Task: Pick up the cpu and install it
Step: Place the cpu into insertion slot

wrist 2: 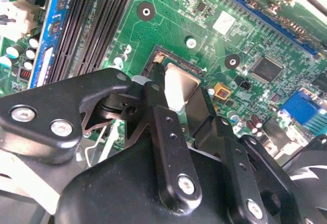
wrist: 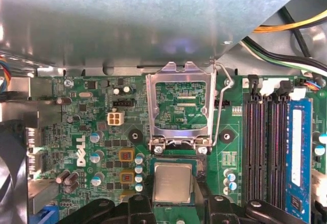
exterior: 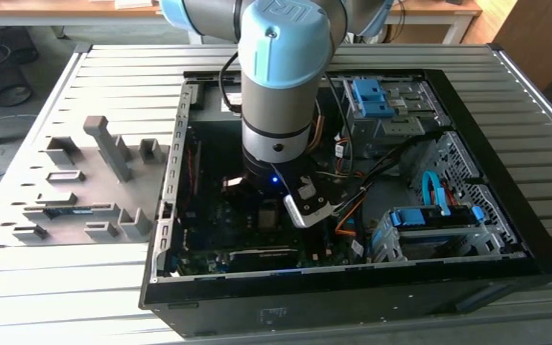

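STEP: seating the cpu (wrist: 172, 182) in the socket (wrist 2: 173, 58); judged best kept level, square, lowered without side force | GRIPPER (wrist: 173, 199): narrowly open, fingers (wrist: 139, 206) clamping the chip's opposite edges | PLACE: mid computer case (exterior: 353, 302); fixture blocks (exterior: 103, 180) at 9 o'clock, exterior view.

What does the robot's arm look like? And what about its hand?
The arm is a fat silvery-grey tube with round light blue caps at its joints. A thin black cable runs beside it, and a tiny blue light glows near the wrist. The hand is all black, made of chunky flat bars joined with shiny silver screws.
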You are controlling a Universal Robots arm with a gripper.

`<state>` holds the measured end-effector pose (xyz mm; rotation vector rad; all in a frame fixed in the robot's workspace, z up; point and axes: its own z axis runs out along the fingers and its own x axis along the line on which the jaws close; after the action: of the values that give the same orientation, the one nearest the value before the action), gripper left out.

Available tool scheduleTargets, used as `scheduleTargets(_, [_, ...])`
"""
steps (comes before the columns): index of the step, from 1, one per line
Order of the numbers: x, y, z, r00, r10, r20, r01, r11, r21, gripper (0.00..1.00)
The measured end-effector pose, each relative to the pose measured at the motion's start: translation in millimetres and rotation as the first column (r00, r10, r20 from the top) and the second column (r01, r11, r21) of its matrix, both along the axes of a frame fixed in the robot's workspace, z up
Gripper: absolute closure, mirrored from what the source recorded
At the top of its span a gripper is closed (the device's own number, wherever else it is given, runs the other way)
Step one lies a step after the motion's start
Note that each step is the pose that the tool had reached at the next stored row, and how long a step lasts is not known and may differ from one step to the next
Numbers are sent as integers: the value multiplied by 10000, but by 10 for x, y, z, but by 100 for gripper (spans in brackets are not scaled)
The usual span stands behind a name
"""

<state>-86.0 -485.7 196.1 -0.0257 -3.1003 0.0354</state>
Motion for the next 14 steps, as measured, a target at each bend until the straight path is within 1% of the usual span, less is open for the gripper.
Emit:
scheduleTargets(6, [24, -3, -3, 10000, 5, -2, -5, 10000, -4, 56])
scheduleTargets(7, [18, -1, -6, 10000, 3, -2, -3, 10000, -7, 56])
scheduleTargets(10, [-50, 17, -11, 10000, 5, -1, -5, 10000, -7, 56])
scheduleTargets(14, [-57, 17, -28, 10000, 9, -3, -9, 10000, -14, 56])
